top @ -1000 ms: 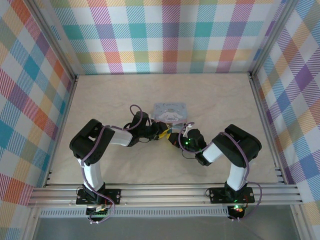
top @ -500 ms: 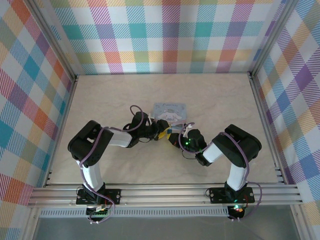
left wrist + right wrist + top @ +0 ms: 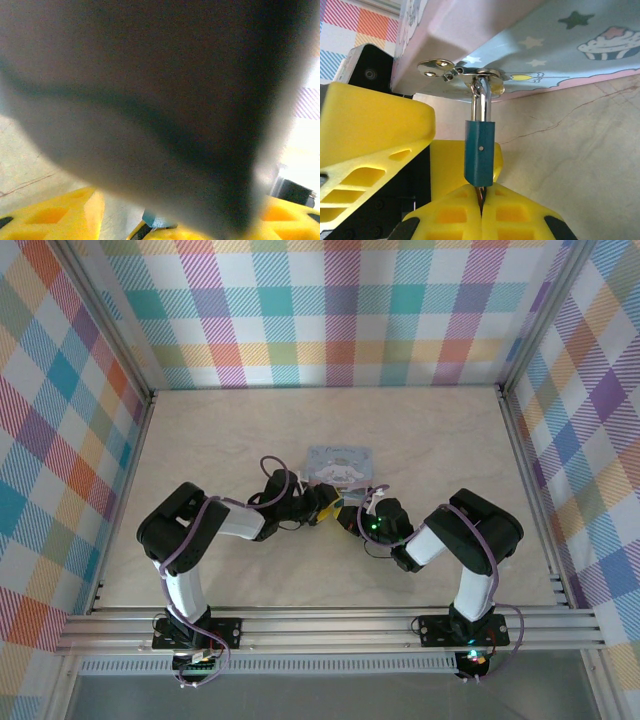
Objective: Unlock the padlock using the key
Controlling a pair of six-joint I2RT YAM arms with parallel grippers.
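Bolted at the near edge of the desk (image 3: 430, 440), both arms rose, bent at the elbow and reached inward, low over the surface. The left arm (image 3: 230, 520) stretched right and the right arm (image 3: 440, 540) left, wrists almost meeting. The right gripper (image 3: 481, 207) held its jaws pressed together on the key (image 3: 480, 194), whose blade sat in the bottom of the blue padlock (image 3: 480, 152). The left gripper (image 3: 318, 504) kept its jaws apart, one yellow finger (image 3: 375, 125) just left of the padlock. The shackle hung through the hasp (image 3: 482, 80) of the cartoon-printed tin (image 3: 560, 45) beyond.
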